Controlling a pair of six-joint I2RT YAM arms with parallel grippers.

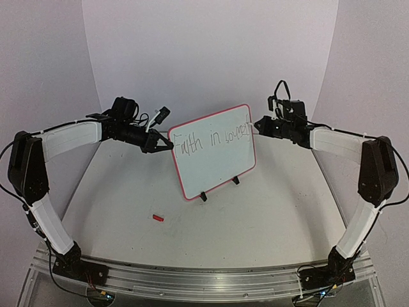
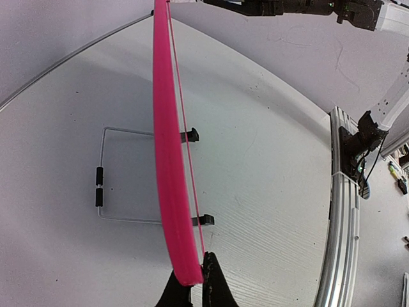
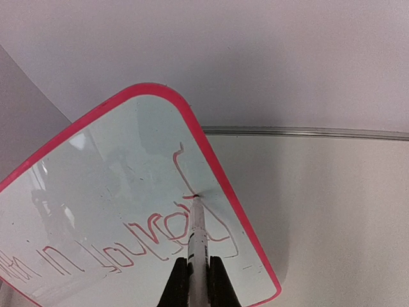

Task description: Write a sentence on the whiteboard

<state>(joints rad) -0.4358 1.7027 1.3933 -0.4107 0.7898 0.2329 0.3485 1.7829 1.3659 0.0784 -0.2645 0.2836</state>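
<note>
The whiteboard [image 1: 214, 157] stands on its two black clip feet at the middle of the tabletop [image 1: 275, 211]. The left gripper [image 1: 169, 144] pinches the board's pink rim at its 9 o'clock edge. The right gripper [image 1: 257, 123], at the board's 2 o'clock corner, is clamped around a marker [image 3: 197, 233] whose tip touches the white face just inside the rim. The sentence [image 1: 211, 139] is one line along the top, starting "Faith in". A small red piece [image 1: 158, 218] lies at 7 o'clock from the board.
</note>
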